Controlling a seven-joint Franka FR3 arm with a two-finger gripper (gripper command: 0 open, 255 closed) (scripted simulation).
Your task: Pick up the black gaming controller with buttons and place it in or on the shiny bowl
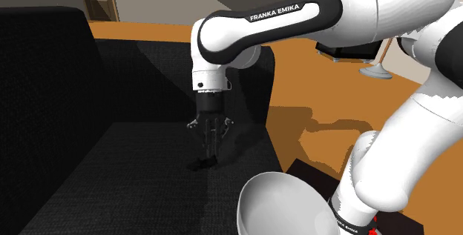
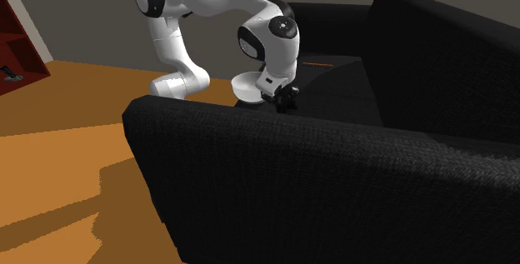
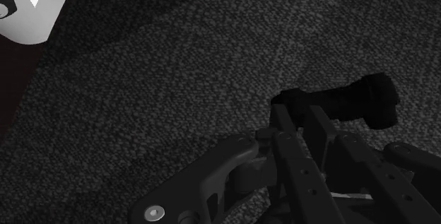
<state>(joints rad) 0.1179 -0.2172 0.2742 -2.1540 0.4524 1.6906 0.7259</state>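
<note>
One black controller (image 3: 353, 101) lay on the sofa seat (image 3: 177, 81) just beyond the gripper (image 3: 297, 113), long axis crosswise; whether the jaws were open or closed was unclear.

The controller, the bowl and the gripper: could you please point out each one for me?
controller (image 3: 357, 102), wrist view, on the middle of its black body.
bowl (image 1: 276, 196), shoulder view, on its pale inner wall.
gripper (image 1: 209, 152), shoulder view, at its lower end above the dark seat.

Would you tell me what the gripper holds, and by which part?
Cannot tell; the gripper is at one end of the black controller on the sofa.
</note>
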